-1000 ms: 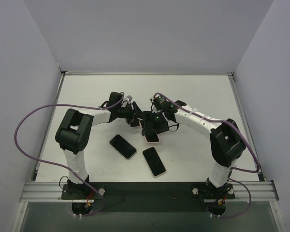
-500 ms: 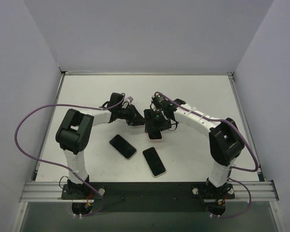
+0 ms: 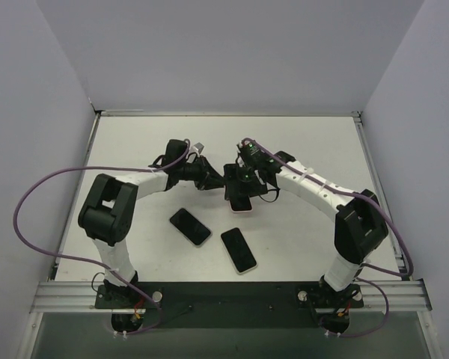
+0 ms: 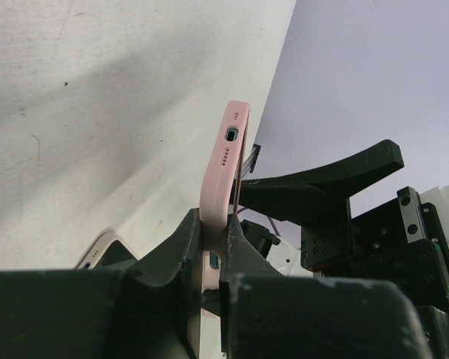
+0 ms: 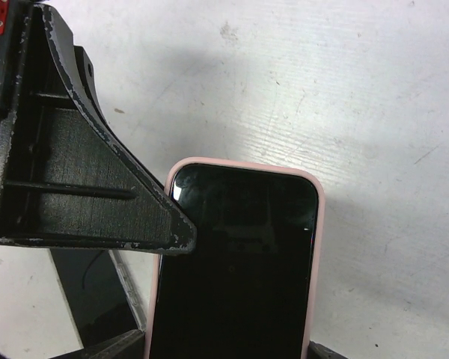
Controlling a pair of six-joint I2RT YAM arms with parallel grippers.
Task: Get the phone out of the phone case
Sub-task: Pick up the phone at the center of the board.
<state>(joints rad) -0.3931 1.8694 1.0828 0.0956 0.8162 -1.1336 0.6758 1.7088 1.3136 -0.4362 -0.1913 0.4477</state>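
phone is not out yet: it sits fully inside the pink phone case, held up off the table, my right gripper clamped across the case's width, my left gripper pinching its edge, peeling all left to do.

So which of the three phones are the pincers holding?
The pink-cased phone farthest back, clamped between left pincer and right pincer; the black phone and nearest phone lie untouched.
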